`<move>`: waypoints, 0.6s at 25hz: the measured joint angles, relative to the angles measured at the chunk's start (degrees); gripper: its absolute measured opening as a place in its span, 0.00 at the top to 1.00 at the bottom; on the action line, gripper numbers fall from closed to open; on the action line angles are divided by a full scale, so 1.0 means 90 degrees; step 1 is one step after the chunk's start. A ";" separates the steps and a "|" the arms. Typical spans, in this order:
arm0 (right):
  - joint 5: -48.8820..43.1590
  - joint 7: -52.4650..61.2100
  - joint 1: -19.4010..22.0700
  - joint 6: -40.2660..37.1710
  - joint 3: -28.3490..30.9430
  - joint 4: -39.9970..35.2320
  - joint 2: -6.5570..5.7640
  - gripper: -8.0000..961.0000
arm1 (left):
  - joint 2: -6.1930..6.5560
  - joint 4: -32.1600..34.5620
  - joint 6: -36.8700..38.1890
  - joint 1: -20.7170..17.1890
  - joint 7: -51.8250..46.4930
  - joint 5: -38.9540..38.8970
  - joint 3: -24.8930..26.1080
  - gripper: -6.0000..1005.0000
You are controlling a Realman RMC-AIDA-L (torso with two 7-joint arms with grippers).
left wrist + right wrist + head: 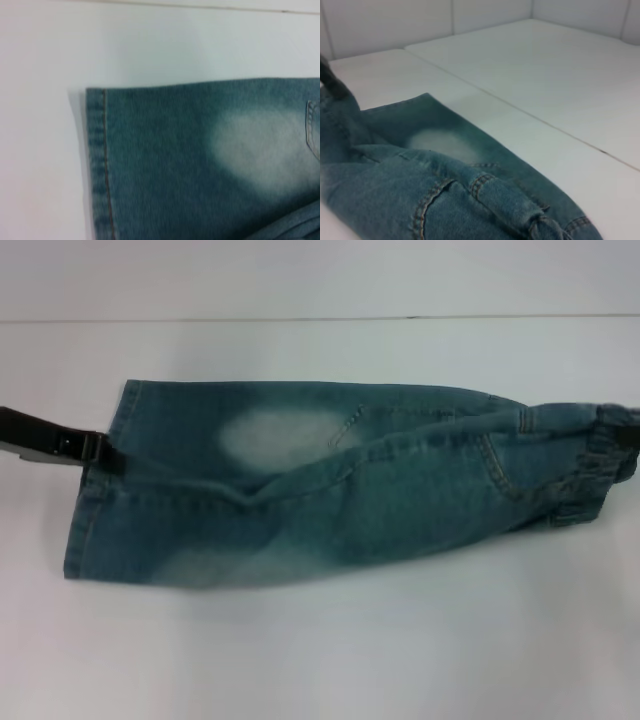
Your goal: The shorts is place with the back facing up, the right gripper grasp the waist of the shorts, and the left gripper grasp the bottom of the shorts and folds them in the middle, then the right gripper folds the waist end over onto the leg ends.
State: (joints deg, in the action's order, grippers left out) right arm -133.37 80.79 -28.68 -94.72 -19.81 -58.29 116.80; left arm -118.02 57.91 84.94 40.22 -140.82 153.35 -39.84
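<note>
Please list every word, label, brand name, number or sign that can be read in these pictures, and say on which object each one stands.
None can be read in any view.
The shorts show only plain faded denim, stitching and pocket seams, no tag or print.
The white table carries no marks.
The left end effector at the leg hem shows no lettering.

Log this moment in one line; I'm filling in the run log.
shorts: being folded lengthwise on table | left claw: at leg hem | right claw: at waist | next: waist-over fold pending
</note>
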 joint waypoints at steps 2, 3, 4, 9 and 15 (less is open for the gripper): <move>-0.0006 0.0021 -0.0074 0.0161 -0.0064 0.0092 -0.0035 0.94 | -0.0001 0.0033 -0.0066 -0.0010 0.0013 -0.0100 -0.0001 0.99; -0.0012 0.0021 -0.0094 0.0231 -0.0107 0.0109 -0.0045 0.94 | -0.0001 0.0043 -0.0085 -0.0011 0.0024 -0.0157 -0.0001 0.99; -0.0012 0.0021 -0.0106 0.0290 -0.0160 0.0114 -0.0050 0.94 | -0.0001 0.0048 -0.0097 -0.0011 0.0033 -0.0193 -0.0001 0.99; 0.0021 -0.0032 -0.0144 0.0395 -0.0279 0.0089 -0.0060 0.94 | -0.0063 0.0242 -0.0189 0.0002 0.0060 -0.0264 -0.0007 0.99; 0.0361 -0.0099 -0.0050 0.0434 -0.0240 0.0101 -0.0185 0.94 | -0.0135 0.0507 -0.0346 -0.0017 0.0061 -0.0331 0.0011 0.99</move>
State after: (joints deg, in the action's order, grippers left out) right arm -130.12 79.90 -29.13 -90.82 -21.98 -57.38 115.14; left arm -119.24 62.47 81.83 40.07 -140.27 150.36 -39.74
